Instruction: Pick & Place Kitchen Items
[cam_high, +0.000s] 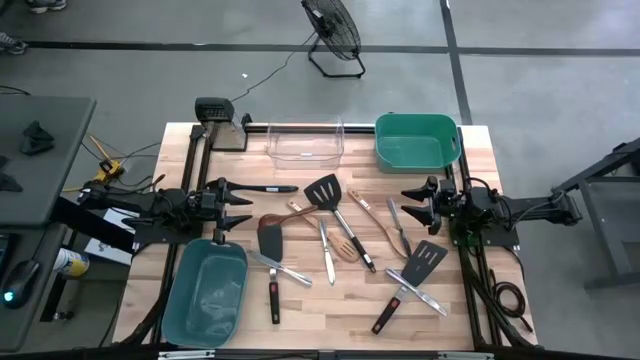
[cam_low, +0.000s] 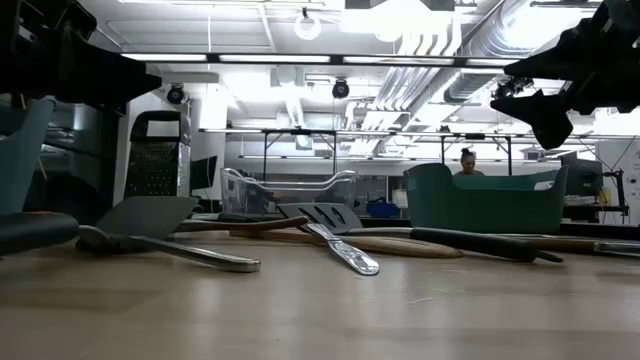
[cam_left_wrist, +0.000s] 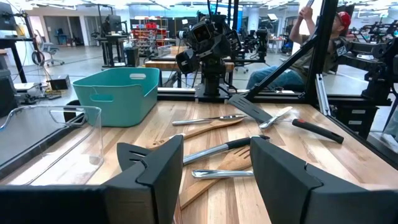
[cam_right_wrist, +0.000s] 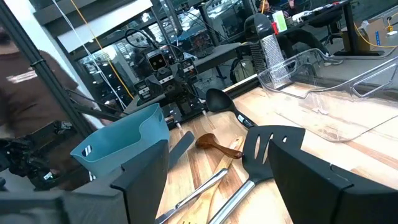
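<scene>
Several long-handled utensils lie flat on the wooden table between my arms. They include a black ladle (cam_high: 265, 188), a black slotted turner (cam_high: 326, 192), a black turner (cam_high: 270, 240) with a red-trimmed handle, another black turner (cam_high: 428, 258), brown wooden spoons (cam_high: 300, 212) and a wooden slotted spatula (cam_high: 346, 248), and silvery metal pieces (cam_high: 327, 250). My left gripper (cam_high: 238, 205) (cam_left_wrist: 214, 168) hovers open at the pile's left side, above the table. My right gripper (cam_high: 413, 200) (cam_right_wrist: 217, 177) hovers open at its right side. Neither touches anything.
A teal tub (cam_high: 210, 290) sits near the left arm at the near-left. A green tub (cam_high: 417, 140) stands at the far right and a clear plastic bin (cam_high: 305, 142) at the far middle. A box grater (cam_high: 212, 118) stands at the far left. A person (cam_low: 467, 162) is in the room behind.
</scene>
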